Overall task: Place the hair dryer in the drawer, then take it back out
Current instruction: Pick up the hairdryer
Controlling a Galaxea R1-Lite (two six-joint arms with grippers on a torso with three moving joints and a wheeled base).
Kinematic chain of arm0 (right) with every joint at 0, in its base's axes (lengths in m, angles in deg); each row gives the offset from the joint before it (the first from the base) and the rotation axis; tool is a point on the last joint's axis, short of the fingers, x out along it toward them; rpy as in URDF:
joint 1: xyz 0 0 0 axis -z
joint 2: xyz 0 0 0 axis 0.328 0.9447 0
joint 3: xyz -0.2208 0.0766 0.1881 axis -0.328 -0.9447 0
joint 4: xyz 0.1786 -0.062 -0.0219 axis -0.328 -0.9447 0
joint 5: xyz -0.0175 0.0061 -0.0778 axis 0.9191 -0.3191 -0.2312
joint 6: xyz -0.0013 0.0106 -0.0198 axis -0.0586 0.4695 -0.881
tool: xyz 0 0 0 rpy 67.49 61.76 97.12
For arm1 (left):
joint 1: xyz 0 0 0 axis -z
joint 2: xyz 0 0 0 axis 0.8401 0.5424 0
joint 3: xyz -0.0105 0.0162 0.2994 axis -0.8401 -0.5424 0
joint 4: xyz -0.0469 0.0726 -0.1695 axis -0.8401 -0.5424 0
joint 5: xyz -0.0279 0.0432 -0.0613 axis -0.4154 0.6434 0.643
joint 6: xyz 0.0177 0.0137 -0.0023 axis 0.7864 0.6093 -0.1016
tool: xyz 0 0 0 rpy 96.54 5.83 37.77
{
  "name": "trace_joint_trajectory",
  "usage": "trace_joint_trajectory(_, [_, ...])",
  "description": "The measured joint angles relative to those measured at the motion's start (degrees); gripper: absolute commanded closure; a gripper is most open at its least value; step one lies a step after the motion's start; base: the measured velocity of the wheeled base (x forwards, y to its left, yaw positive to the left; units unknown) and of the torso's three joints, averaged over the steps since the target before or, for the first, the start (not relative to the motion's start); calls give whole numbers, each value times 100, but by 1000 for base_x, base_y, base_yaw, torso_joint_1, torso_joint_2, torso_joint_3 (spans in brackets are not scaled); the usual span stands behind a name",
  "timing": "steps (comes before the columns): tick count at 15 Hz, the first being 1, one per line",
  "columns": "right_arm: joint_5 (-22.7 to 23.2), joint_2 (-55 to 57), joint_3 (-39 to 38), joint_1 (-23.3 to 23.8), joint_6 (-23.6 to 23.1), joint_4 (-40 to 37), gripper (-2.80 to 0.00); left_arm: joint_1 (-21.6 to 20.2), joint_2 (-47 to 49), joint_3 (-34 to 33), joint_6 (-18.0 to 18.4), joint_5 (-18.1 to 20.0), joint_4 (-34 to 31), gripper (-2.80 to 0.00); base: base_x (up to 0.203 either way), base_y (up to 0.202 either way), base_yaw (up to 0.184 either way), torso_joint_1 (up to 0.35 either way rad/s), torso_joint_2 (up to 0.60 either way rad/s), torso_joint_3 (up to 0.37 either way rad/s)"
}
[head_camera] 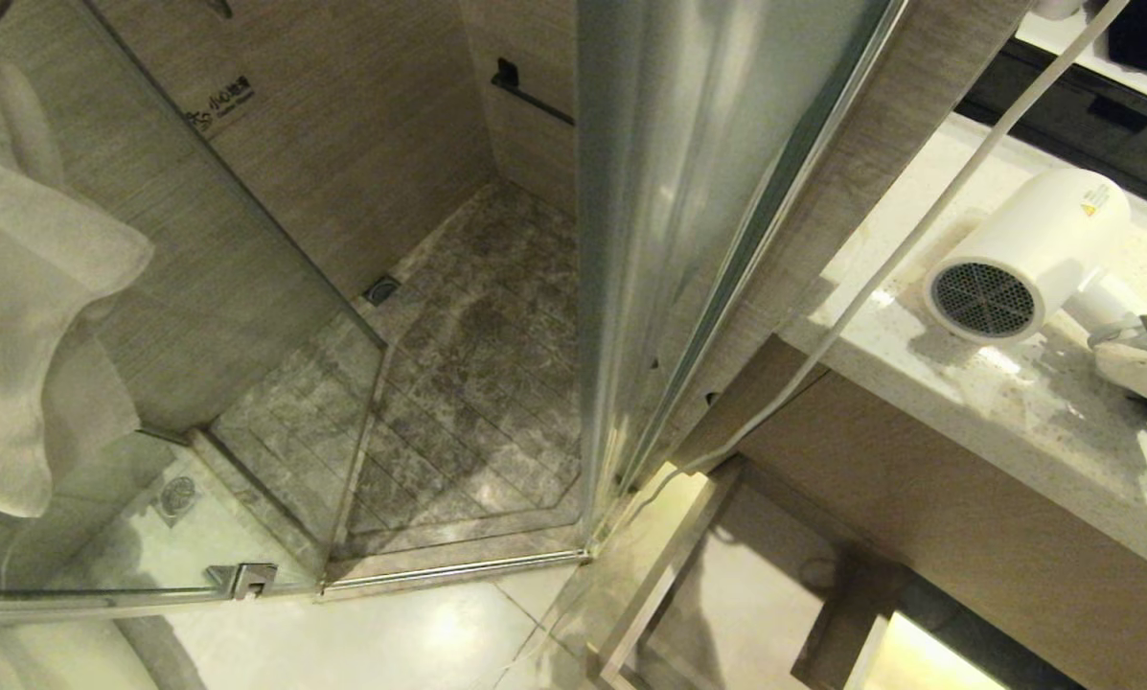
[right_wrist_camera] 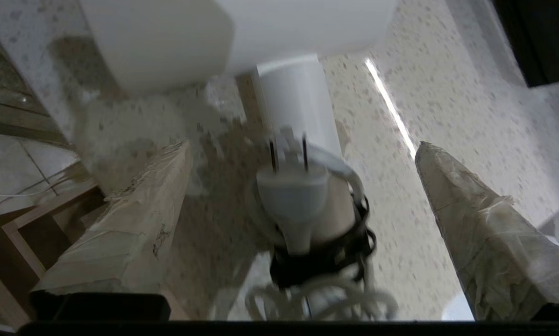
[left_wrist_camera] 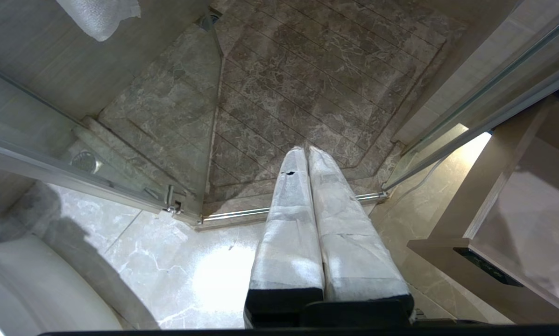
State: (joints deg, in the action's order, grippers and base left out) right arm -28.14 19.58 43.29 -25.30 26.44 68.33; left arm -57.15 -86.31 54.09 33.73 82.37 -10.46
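Hair dryer (head_camera: 1033,254) first: it lies on its side on the speckled counter (head_camera: 928,383) at the right of the head view, grille facing you, so its handle points toward the right arm. Working left to right, your left gripper (left_wrist_camera: 306,151) hangs parked over the shower floor (left_wrist_camera: 307,70) with its fingers pressed together, out of the way. The drawer below the counter is pulled open. At the far right edge, your right gripper (right_wrist_camera: 302,154) reaches in with fingers spread wide on either side of the handle (right_wrist_camera: 298,100) and bundled cord (right_wrist_camera: 321,261), touching neither. That straddle reads as lining up a grasp.
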Motion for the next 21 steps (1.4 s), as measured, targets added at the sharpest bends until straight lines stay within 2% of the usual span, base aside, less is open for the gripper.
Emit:
trace_joint_trajectory(5, [103,753,236,-63,-23,260,-280,0,0,0,0,0,0,0,0,0,0,0,0,0])
trace_joint_trajectory(12, [109,952,260,-59,-72,233,-280,0,0,-2,0,0,2,0,0,0,0,0,0,0])
trace_joint_trajectory(13, [109,952,261,-52,-78,215,0,0,0,-2,0,0,0,0,0,0,0,0,0,0])
trace_joint_trajectory(21, [39,962,236,-19,-78,196,0,0,0,-2,0,0,-1,0,0,0,0,0,0,0])
